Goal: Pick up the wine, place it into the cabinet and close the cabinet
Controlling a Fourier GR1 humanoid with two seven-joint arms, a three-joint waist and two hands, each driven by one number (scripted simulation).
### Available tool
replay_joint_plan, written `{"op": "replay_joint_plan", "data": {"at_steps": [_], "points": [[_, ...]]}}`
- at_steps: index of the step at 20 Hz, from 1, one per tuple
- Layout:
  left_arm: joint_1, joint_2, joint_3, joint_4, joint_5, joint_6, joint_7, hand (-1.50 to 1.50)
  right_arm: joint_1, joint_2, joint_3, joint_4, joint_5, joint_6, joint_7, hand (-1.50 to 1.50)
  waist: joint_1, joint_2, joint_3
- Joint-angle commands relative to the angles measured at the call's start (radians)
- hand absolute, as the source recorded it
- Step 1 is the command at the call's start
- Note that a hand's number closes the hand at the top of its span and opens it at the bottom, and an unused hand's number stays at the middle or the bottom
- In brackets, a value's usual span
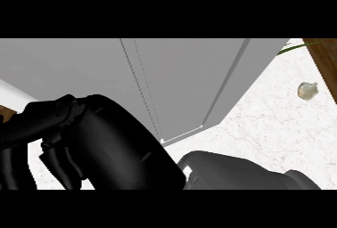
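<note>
Your left hand [79, 142] sits close under the camera against the grey cabinet [178, 84], probably to work its door; whether it is clenched you cannot tell; wine unseen, perhaps already inside; right hand at the bottom of the view; garlic [306, 90] lies apart on the tabletop [263, 133].

White marbled counter [263, 129] under even light. A brown wood edge [326, 62] runs along its far right.

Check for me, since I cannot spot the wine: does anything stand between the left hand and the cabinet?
Nothing visible does. The left hand shows close before the cabinet, whose doors look shut. The wine shows nowhere, so its path cannot be judged. A small pale thing lies apart on the counter, to the right.
</note>
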State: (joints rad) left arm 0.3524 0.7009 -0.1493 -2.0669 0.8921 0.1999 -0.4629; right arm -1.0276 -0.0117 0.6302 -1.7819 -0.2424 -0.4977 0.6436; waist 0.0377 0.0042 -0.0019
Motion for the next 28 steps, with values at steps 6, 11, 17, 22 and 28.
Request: {"op": "replay_joint_plan", "data": {"at_steps": [6,11,17,22,28], "points": [[0.006,-0.062,-0.002,0.045,-0.041,-0.020,-0.002,-1.50,-0.132,0.006,-0.104,0.344,0.080,0.109,-0.164,1.50,-0.022,-0.002,0.001],[-0.004,-0.092,-0.014,-0.004,-0.081,0.010,0.017,-1.50,-0.169,0.012,-0.205,0.540,0.004,0.183,-0.275,1.50,-0.013,0.000,0.001],[-0.039,-0.059,0.082,0.034,-0.025,-0.039,0.084,-1.50,-0.146,0.007,-0.264,0.662,0.025,0.265,-0.386,1.50,-0.021,0.000,0.002],[-0.061,-0.056,0.083,0.038,-0.032,-0.044,0.103,-1.50,-0.182,-0.026,-0.316,0.769,0.032,0.288,-0.456,1.50,-0.010,0.004,0.001],[-0.078,-0.079,0.061,0.024,-0.070,-0.015,0.094,-1.50,-0.166,-0.081,-0.301,0.813,0.085,0.311,-0.505,1.50,-0.013,0.007,0.001]]}}
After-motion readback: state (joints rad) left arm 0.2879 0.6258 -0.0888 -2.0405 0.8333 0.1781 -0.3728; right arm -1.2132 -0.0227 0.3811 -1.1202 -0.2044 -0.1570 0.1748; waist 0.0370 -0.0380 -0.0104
